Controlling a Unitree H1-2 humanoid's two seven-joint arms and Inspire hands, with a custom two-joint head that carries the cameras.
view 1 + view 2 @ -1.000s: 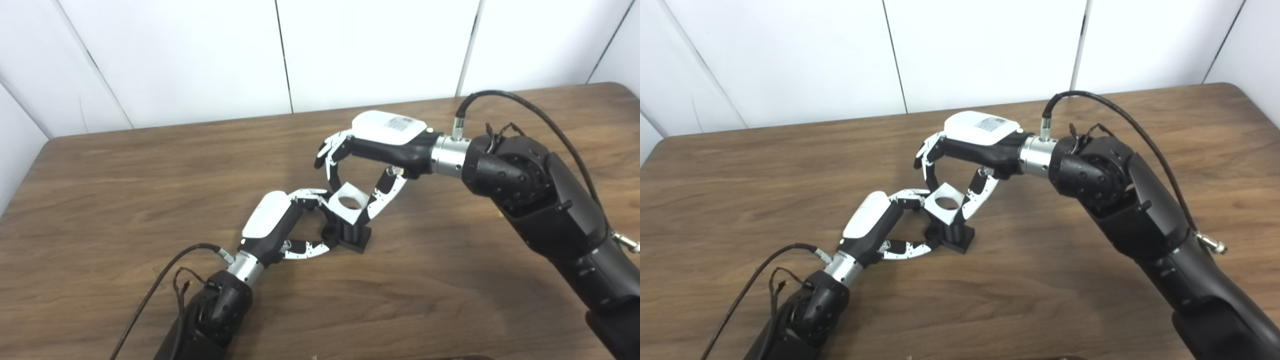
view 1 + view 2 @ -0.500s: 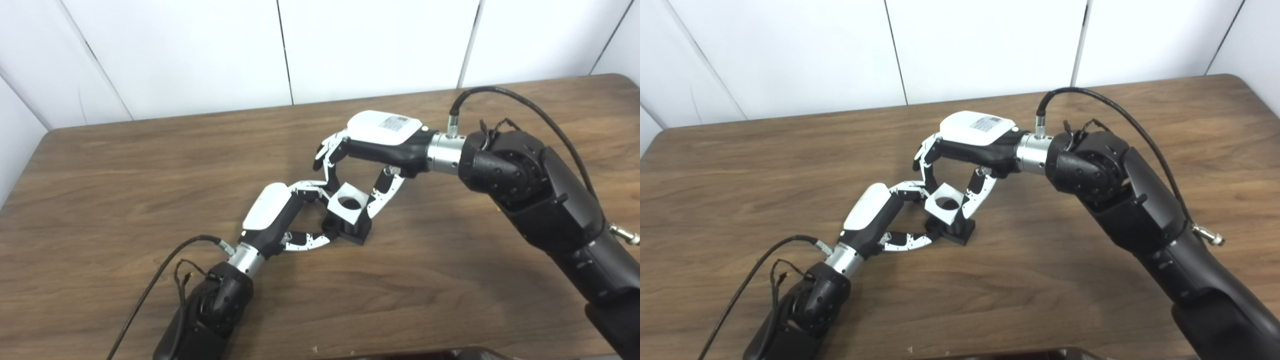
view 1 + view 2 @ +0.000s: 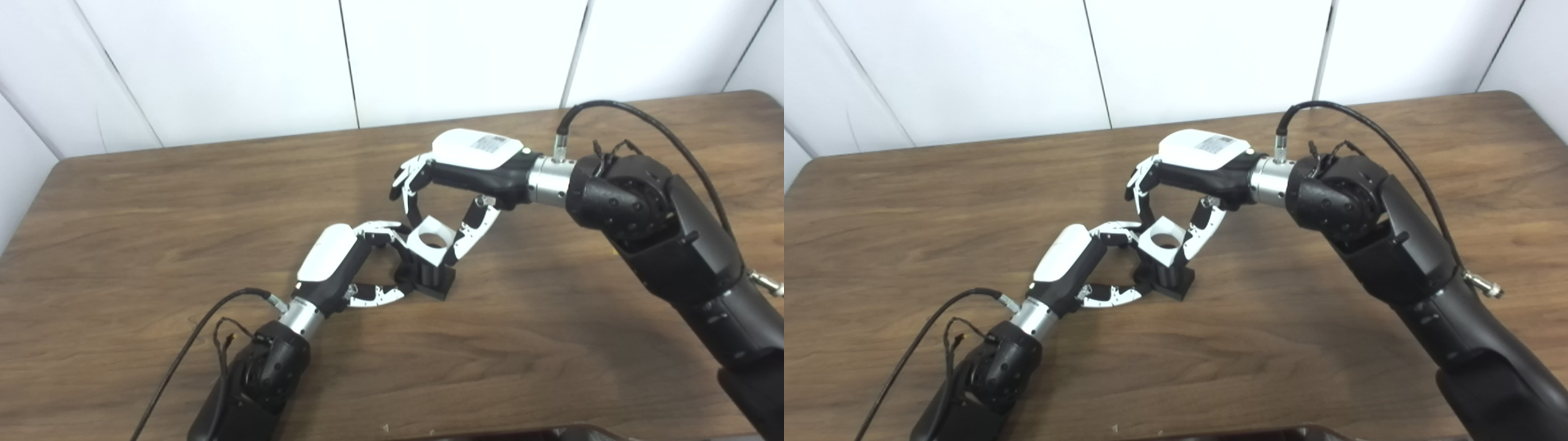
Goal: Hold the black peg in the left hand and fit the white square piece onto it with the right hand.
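The right hand (image 3: 453, 184) pinches the white square piece (image 3: 430, 240) tilted over the black peg (image 3: 429, 277), which the left hand (image 3: 352, 263) grips on the bench (image 3: 153, 202); pressed down askew, its hole could jam or tip the peg

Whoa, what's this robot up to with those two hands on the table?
It is putting two parts together. The left hand steadies a black peg that stands on the wooden table. The right hand pinches a white square piece with a round hole and holds it tilted at the top of the peg. Whether it has started sliding on cannot be seen.
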